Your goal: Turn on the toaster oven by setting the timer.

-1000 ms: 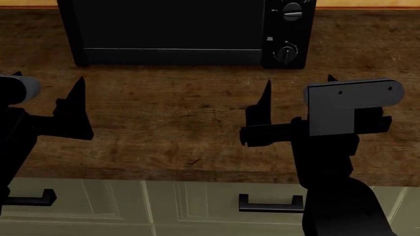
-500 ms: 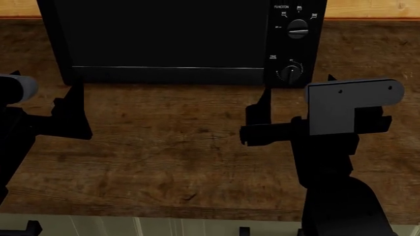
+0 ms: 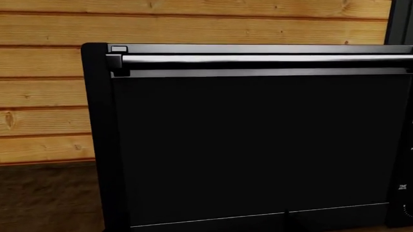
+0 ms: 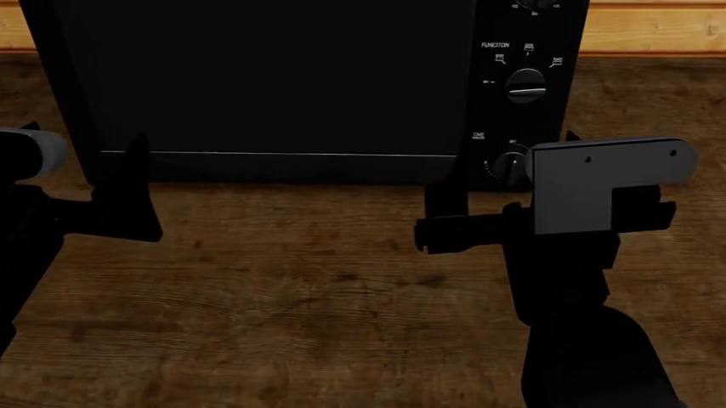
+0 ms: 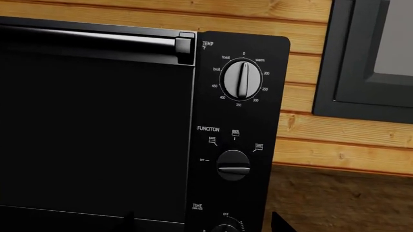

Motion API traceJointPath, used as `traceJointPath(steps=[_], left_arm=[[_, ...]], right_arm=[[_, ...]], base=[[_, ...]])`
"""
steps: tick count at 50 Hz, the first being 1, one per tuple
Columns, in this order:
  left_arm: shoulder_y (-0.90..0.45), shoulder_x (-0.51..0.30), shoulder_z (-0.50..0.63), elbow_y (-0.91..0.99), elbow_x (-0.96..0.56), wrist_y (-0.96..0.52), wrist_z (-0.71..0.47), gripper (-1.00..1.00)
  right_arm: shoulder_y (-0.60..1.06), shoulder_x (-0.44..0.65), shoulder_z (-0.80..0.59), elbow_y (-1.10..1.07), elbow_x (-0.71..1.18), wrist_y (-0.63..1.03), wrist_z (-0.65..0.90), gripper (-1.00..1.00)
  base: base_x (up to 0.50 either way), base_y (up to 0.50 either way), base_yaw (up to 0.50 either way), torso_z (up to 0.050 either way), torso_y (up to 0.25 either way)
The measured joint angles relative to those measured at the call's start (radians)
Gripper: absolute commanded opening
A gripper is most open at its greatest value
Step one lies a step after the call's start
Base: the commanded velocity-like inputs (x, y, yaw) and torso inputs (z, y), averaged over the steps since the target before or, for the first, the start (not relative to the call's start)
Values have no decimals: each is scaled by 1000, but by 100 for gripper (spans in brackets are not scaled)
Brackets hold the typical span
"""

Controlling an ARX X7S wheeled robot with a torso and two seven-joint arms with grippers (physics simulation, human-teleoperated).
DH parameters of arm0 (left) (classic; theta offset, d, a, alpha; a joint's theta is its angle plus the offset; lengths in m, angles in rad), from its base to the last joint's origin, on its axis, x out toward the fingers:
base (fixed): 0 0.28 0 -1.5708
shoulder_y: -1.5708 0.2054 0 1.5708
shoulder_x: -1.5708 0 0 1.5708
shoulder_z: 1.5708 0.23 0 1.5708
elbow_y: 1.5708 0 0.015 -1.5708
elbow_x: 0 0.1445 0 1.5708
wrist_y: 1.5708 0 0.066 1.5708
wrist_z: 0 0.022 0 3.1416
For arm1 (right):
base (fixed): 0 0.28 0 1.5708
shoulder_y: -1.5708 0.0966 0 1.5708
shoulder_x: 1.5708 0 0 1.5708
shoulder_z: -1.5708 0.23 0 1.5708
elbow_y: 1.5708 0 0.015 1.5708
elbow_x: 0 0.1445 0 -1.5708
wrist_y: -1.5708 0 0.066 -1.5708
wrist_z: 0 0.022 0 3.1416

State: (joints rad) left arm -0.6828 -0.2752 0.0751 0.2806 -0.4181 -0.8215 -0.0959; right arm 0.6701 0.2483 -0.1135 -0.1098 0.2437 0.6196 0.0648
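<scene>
The toaster oven (image 4: pixel 272 85) is a large black box at the back of the wooden counter, with its knob panel on the right. The timer (image 4: pixel 505 163) is the lowest knob, under a white "TIME" label, partly hidden by my right wrist plate. In the right wrist view only its top edge (image 5: pixel 226 228) shows, with the right gripper (image 5: pixel 203 223) open just in front of it and apart from it. In the head view the right gripper (image 4: pixel 515 146) is open and empty. My left gripper (image 4: pixel 83 133) is open and empty in front of the oven's left end. The left wrist view shows the oven's dark glass door (image 3: pixel 258 145).
Above the timer are the FUNCTION knob (image 5: pixel 233 165) and the TEMP knob (image 5: pixel 242 79). A silver door handle (image 3: pixel 258 59) runs along the oven's top. The counter (image 4: pixel 295 280) is dark wood, backed by a wood plank wall (image 5: pixel 303 140) with a dark window frame (image 5: pixel 335 63) on the right.
The toaster oven has grown larger and lower in the head view and now lies close in front of both grippers. The cabinet fronts have dropped out of view. Both grippers stay open.
</scene>
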Motion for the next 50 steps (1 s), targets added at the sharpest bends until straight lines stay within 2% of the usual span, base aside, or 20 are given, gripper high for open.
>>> traceJointPath(steps=[7,25,50], left_arm=[[0,-1,2,-2,-3,3,0,100],[1,-4,6,-8,-11,7,-3,100],[6,-11,9,-1,-25,5,-10,100]], right_arm=[[0,0,-3,6,1,-3,2,100],[-10,1,3,19,11,35,28,100],[-3,-13,21,218,10,-45,32,100]], base=[[232,0,0,0,0],[0,0,0,0,0],[0,0,0,0,0]])
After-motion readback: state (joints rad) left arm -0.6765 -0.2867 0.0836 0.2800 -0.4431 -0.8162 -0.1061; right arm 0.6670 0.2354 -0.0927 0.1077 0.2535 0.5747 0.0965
